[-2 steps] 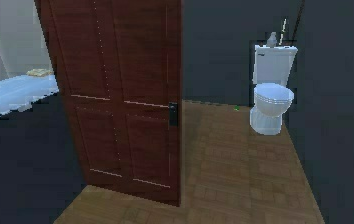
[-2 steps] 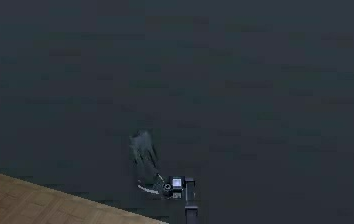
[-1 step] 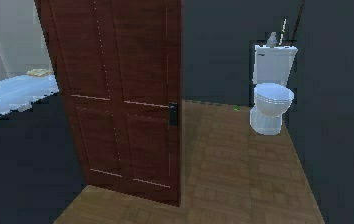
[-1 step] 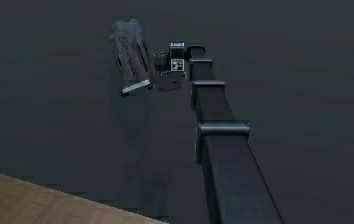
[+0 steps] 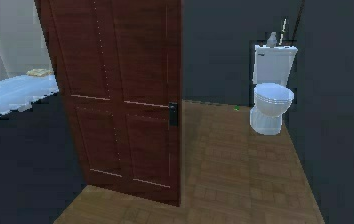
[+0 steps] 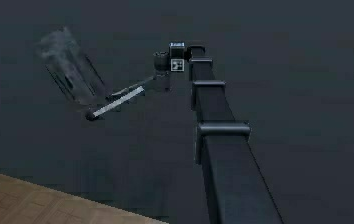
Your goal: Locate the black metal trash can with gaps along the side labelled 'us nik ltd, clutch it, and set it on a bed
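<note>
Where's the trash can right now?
In the arm side view's upper left, the tilted trash can hangs at the gripper's far end, clear of the wood floor, with the dark wall behind it.

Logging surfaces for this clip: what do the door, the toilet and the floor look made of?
Door: likely wood; reddish-brown, panelled, with a soft sheen. Toilet: probably glazed ceramic; smooth, white, slightly glossy. Floor: wood or wood-look planks; brown, faint board lines, matte.
</note>
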Tool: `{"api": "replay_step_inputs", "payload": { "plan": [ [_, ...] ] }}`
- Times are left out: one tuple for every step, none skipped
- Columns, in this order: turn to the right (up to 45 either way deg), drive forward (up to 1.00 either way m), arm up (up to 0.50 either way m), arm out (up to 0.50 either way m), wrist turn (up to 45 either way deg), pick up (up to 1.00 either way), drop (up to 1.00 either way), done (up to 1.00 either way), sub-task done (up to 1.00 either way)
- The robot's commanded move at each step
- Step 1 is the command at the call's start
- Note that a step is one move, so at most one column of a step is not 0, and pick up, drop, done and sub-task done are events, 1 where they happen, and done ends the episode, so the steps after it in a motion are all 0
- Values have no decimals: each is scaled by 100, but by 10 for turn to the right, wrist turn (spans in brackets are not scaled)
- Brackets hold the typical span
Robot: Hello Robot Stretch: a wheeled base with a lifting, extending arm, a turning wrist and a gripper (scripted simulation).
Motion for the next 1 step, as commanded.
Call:
{"api": "replay_step_inputs", "payload": {
  "plan": [
    [0, 0, 0, 0, -450, 0, 0, 0, 0]
  ]
}}
